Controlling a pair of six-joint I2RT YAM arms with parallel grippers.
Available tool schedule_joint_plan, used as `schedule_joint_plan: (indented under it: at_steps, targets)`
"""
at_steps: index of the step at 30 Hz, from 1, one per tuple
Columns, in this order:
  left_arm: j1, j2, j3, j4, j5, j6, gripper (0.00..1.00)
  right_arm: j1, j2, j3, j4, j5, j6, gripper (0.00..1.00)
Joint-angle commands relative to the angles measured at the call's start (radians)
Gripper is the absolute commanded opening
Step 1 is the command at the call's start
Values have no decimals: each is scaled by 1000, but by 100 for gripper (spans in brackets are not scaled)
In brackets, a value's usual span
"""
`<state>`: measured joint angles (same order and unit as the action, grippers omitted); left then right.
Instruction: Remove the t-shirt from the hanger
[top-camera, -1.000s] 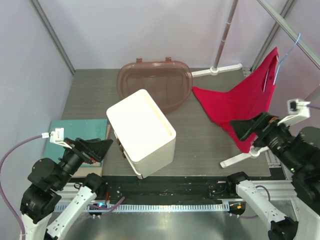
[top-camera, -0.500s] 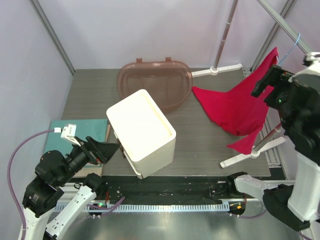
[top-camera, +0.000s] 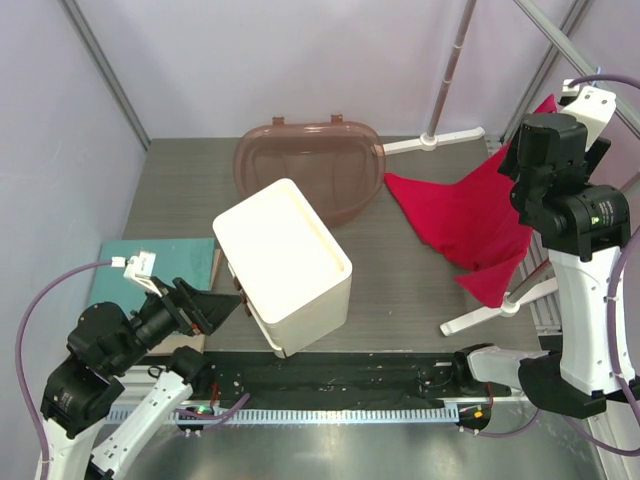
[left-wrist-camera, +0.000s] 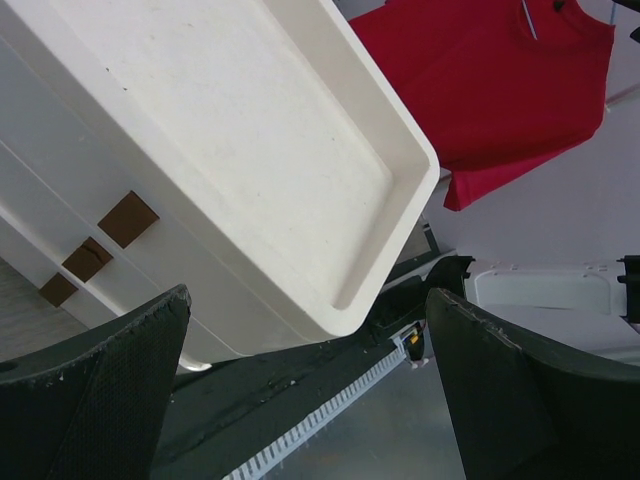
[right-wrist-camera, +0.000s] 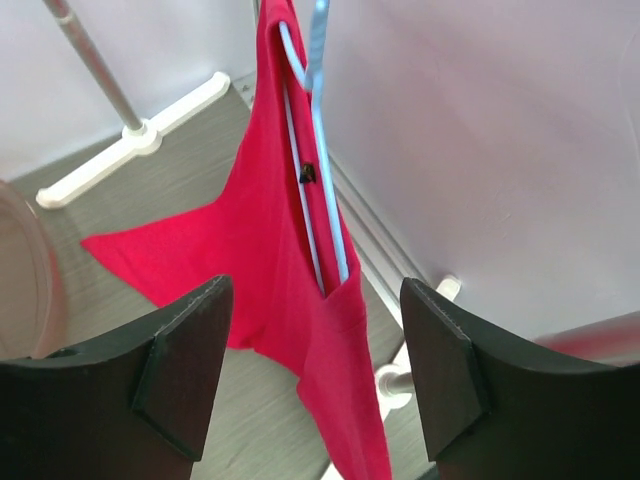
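Note:
The red t-shirt (top-camera: 460, 215) hangs on the right, its lower part spread over the table. It also shows in the left wrist view (left-wrist-camera: 490, 90) and the right wrist view (right-wrist-camera: 265, 250). The light-blue wire hanger (right-wrist-camera: 322, 190) runs inside the shirt's neck and shoulder; in the top view my right arm hides it. My right gripper (top-camera: 528, 185) is raised high, open and empty. In its own view it (right-wrist-camera: 315, 300) looks down over the shirt's shoulder and the hanger without touching them. My left gripper (top-camera: 215, 305) is open and empty, raised at the front left, facing the white box (left-wrist-camera: 250, 150).
A white box (top-camera: 280, 265) lies tilted at the table's middle. A brown translucent tub (top-camera: 310, 165) lies behind it. A teal book (top-camera: 150, 265) lies at the left. The white-grey pole stand has feet at the back (top-camera: 440, 138) and the front right (top-camera: 495, 312).
My right arm has moved from the middle right to beside the top of the shirt. The shirt's lower corner has shifted. My left gripper has moved slightly right.

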<state>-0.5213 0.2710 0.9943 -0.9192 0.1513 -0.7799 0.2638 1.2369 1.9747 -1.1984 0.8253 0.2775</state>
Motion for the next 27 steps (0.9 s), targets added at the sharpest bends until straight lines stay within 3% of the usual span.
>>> schedule_joint_plan:
  at_steps: [1,6,16,19,27]
  targets:
    - [3,20,12,8,45,7,99,-9,1,4,108,77,-38,72]
    - [4,40,14,31,54,7,96,-107,33,-17,152,-6,-32,60]
    - [4,166,30,86,102,13,94,-182,113,-30,209,-71,-32,58]
    - [4,201,38,108,106,16,93,-193,121,-42,224,-61,-21,45]
    - [4,264,73,128,114,30,93,-218,137,-63,302,-48,-12,38]
